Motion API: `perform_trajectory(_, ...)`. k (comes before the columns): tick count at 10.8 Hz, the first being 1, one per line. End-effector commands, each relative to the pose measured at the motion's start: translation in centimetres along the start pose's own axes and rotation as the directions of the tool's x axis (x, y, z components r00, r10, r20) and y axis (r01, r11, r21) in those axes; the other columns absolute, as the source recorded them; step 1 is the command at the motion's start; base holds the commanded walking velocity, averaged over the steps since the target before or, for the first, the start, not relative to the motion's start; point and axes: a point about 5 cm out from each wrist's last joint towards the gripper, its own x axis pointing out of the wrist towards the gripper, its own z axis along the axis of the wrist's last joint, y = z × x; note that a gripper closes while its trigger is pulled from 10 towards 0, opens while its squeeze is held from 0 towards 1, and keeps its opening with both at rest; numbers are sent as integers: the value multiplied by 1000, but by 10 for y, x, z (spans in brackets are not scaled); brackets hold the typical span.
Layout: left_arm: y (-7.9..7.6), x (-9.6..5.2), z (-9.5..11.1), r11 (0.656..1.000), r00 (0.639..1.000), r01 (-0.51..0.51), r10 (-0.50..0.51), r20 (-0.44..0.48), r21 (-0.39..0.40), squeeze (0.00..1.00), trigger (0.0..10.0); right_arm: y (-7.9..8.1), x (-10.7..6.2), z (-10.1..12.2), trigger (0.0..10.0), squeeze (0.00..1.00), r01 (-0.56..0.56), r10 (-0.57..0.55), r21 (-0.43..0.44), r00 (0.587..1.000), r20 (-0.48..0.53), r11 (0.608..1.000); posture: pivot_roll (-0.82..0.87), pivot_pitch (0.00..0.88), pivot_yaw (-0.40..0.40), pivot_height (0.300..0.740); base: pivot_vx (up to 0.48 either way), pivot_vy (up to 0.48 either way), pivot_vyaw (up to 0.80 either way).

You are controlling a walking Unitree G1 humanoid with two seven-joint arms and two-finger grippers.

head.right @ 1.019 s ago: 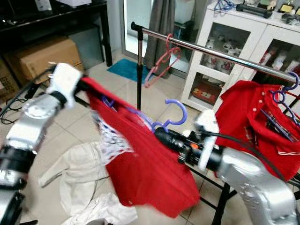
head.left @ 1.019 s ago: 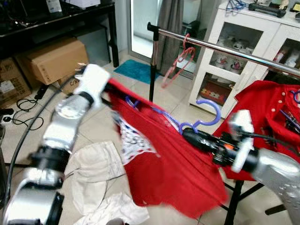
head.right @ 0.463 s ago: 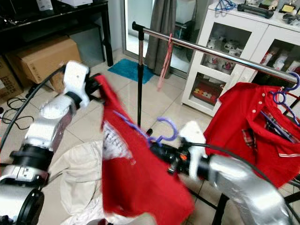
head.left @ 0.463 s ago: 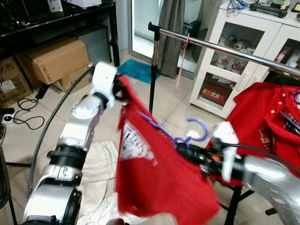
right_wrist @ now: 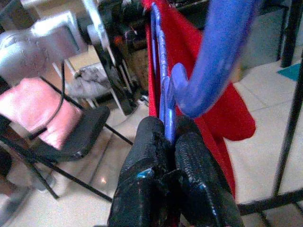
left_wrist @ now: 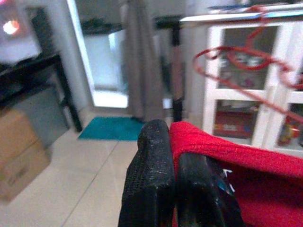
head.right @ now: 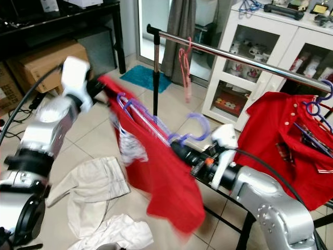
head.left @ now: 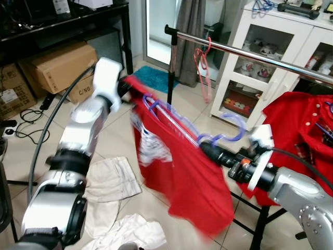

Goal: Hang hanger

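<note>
- Our right gripper [right_wrist: 165,142] had its two fingers pinched tight on the neck of the blue hanger [head.left: 218,136], below its hook.
- Our left gripper [left_wrist: 173,156] was clamped on a corner of the red shirt [head.left: 182,172] draped on that hanger.
- The hanger hung in the air, below the chrome rail [head.left: 250,52] and apart from it.
- A red hanger [head.left: 203,62] hung on the rail.
</note>
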Motion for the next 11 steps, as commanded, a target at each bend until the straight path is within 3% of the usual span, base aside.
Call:
perform_trajectory(1, 24, -8, -7, 986, 989, -150, 150, -5, -75, 0, 0, -2, -11, 6, 10000, 0, 0, -3, 47, 998, 66, 999, 47, 0, -3, 740, 0, 0, 0)
perform_trajectory(2, 22, -10, -15, 986, 989, -146, 144, -29, -83, 0, 0, -3, -11, 8, 10000, 0, 11, -16, 57, 996, 84, 998, 47, 0, -6, 740, 0, 0, 0)
perform_trajectory(3, -11, -7, -20, 991, 999, 36, -38, -8, -132, 0, 0, -13, -1, 17, 10000, 0, 117, -127, 69, 979, 160, 991, 49, 0, -8, 740, 0, 0, 0)
perform_trajectory(5, -88, -11, -19, 924, 938, 346, -342, 50, -161, 0, 0, -26, 23, 33, 10000, 0, 275, -331, 207, 886, 324, 939, 54, 0, -14, 740, 0, 0, 0)
perform_trajectory(6, -118, -12, -20, 895, 911, 412, -409, 56, -170, 0, 0, -25, 33, 40, 10000, 0, 291, -362, 235, 856, 370, 927, 56, 0, -9, 740, 0, 0, 0)
perform_trajectory(7, -133, -15, -19, 873, 887, 461, -458, 57, -161, 0, 0, -27, 38, 47, 10000, 0, 303, -388, 257, 827, 408, 918, 56, 0, -9, 740, 0, 0, 0)
perform_trajectory(8, -147, -20, -16, 844, 856, 516, -513, 62, -149, 0, 0, -35, 42, 57, 10000, 0, 358, -456, 290, 773, 442, 887, 53, 0, 0, 740, 0, 0, 0)
perform_trajectory(9, -151, -25, -11, 842, 853, 521, -517, 69, -139, 0, 0, -51, 38, 59, 10000, 0, 520, -585, 270, 700, 410, 811, 52, 0, 2, 740, 0, 0, 0)
perform_trajectory(10, -140, -28, -9, 868, 879, 476, -470, 75, -139, 0, 0, -60, 31, 51, 10000, 0, 624, -645, 182, 686, 337, 760, 53, 0, 0, 740, 0, 0, 0)
perform_trajectory(11, -119, -35, -11, 920, 929, 370, -366, 56, -126, 0, 0, -62, 19, 37, 10000, 0, 684, -667, 30, 699, 257, 729, 57, 0, -6, 740, 0, 0, 0)
